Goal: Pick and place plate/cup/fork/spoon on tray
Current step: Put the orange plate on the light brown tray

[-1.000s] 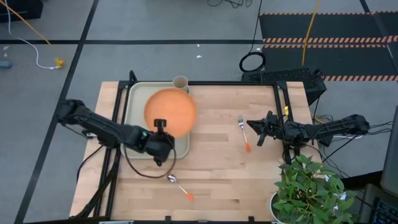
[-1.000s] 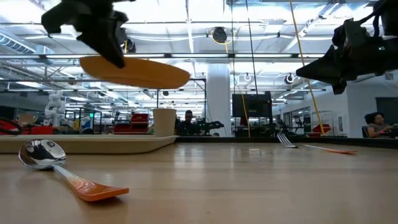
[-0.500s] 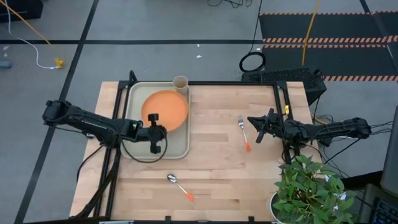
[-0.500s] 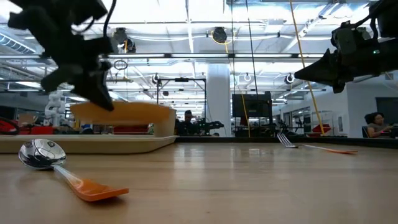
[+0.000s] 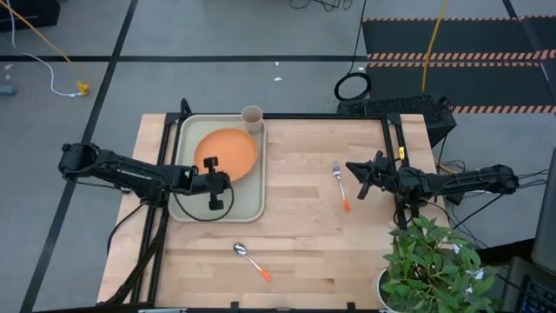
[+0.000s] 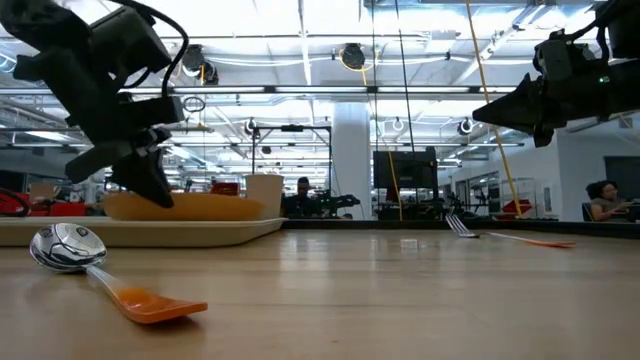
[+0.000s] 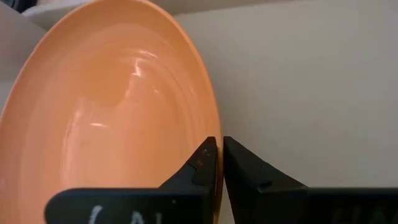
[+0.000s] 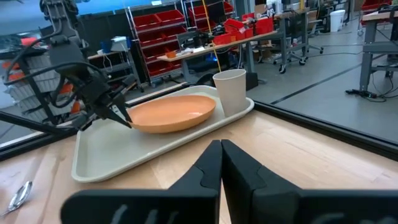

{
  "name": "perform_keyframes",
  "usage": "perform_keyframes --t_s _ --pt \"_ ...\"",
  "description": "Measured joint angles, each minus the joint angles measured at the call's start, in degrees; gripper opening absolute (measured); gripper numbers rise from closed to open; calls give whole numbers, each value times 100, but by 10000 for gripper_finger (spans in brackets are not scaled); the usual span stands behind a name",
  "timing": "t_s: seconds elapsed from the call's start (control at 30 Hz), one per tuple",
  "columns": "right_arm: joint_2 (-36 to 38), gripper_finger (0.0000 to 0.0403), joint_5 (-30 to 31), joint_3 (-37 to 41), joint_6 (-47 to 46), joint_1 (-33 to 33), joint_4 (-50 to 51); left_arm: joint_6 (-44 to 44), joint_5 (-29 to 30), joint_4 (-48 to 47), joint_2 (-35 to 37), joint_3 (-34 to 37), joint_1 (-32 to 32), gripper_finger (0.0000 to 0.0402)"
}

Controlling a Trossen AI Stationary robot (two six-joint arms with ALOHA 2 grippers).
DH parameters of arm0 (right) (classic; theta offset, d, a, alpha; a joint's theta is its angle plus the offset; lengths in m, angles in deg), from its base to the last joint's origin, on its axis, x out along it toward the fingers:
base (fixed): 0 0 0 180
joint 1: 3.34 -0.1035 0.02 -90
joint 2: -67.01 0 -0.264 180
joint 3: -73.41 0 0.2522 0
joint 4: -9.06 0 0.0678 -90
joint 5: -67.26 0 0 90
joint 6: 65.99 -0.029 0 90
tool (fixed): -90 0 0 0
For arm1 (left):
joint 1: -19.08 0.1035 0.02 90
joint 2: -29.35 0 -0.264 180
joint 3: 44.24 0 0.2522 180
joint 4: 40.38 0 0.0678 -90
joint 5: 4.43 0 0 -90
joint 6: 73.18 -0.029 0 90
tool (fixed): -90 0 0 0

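The orange plate (image 5: pixel 229 153) lies in the pale tray (image 5: pixel 188 205) at the table's far left. My left gripper (image 5: pixel 211 165) is shut on the plate's near rim. The beige cup (image 5: pixel 252 116) stands upright in the tray's far right corner. The fork (image 5: pixel 340 184) lies flat on the table right of centre, and the spoon (image 5: pixel 249 259) lies flat near the front edge. My right gripper (image 5: pixel 357 182) is shut and empty, up in the air just right of the fork. My left gripper pinches the plate's rim (image 7: pixel 215 132) between its two fingers (image 7: pixel 199 167), one on the plate's inner face and one on its underside. It comes from the near left, slanting down. The plate (image 8: pixel 171 112) sits low in the tray, the held edge a little raised.
A potted plant (image 5: pixel 431 261) stands at the near right corner. Black frame posts (image 5: pixel 393 139) run along the table's left and right sides. Bare wood lies between the tray and the fork.
My left gripper has gone down and a little toward the table's left edge with the plate. The plate, held tilted well above the tray a second ago, now sits low in the tray. The gripper has kept its hold.
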Motion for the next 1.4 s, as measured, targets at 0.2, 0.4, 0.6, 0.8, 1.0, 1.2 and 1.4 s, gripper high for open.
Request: perform_keyframes --t_s 0.2,0.4,0.6,0.8,1.0,1.2,1.4 --pt "0 0 -2 0 -109 -2 0 -10 1 401 -35 22 81 29" --pt "-82 0 -4 0 -285 -2 -18 65 -182 463 -35 22 74 30" --pt "-401 0 -97 0 -597 -1 -83 91 -202 463 -35 20 72 31" --pt "-1006 5 -489 -67 -671 -2 -57 113 -200 454 -35 -116 73 31" --pt "-1736 45 -481 -329 -820 -2 -39 159 -195 361 -35 -138 77 48" --pt "-2369 84 -472 -556 -907 0 6 397 -150 335 -35 -138 89 107" --pt "-2727 93 -470 -859 -1138 151 490 473 -148 280 -33 -259 87 128"
